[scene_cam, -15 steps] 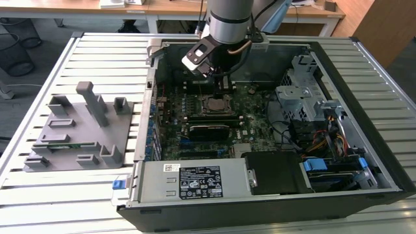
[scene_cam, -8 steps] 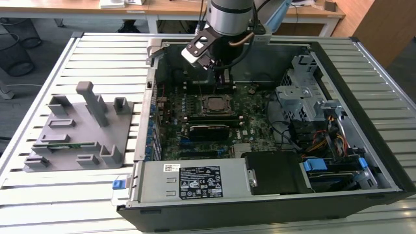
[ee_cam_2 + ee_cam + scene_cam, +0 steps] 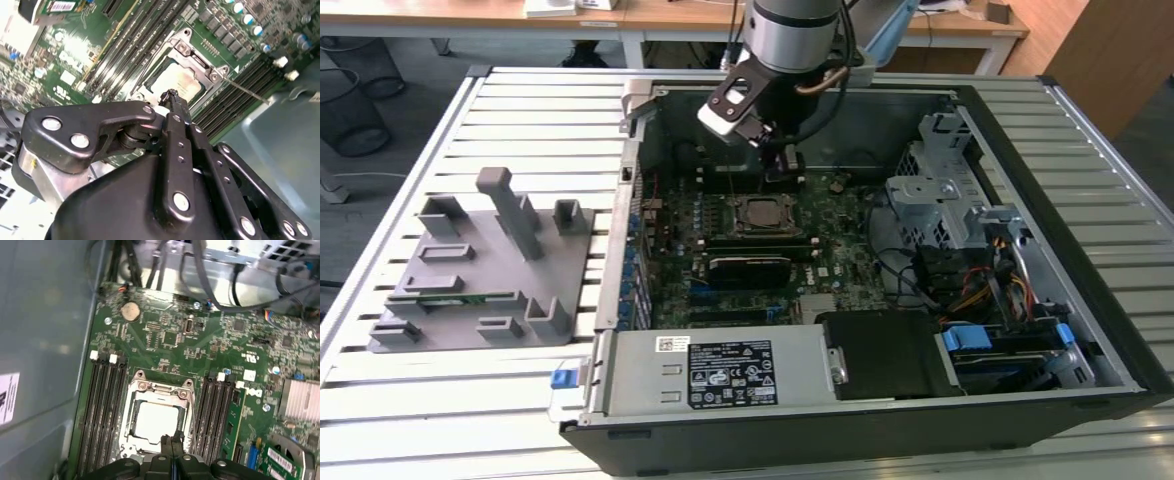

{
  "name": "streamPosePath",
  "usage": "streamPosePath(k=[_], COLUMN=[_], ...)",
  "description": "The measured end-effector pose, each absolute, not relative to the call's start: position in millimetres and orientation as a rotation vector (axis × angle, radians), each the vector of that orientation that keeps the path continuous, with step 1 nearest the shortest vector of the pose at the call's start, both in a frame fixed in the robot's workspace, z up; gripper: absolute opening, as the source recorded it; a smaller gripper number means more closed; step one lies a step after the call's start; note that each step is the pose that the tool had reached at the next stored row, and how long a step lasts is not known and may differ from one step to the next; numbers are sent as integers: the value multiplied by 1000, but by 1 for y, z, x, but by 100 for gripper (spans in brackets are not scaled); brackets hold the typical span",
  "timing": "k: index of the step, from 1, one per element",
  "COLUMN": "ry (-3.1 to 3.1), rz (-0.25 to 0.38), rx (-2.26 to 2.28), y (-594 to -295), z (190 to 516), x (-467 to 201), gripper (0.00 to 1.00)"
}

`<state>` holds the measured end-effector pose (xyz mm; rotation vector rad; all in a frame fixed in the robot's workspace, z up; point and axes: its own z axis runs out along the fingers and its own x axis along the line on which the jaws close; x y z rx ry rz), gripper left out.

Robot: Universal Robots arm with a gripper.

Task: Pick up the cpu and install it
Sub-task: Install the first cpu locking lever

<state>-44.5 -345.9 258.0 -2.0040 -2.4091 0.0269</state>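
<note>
I see the gripper (image 3: 172, 439) pinched narrow, fingers together on nothing, poised over the edge of the socket (image 3: 160, 389) on the green board (image 3: 170, 340), where the cpu (image 3: 156, 421) lies flat, silver top up

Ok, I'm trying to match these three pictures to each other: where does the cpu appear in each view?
Exterior view: the cpu lies mid-motherboard, just below the gripper in the picture.
Second wrist view: the cpu lies just beyond the gripper's tips.
First wrist view: the cpu lies between two banks of memory slots, by the gripper's tips.
Shared landmark: the metal socket frame around it.
</note>
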Motion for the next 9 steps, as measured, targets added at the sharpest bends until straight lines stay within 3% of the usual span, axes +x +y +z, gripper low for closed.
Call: streamPosePath(k=[9], ry=[-2566], rz=[28], rx=[-1801], y=[-346], z=[258], x=[-44], gripper=[12])
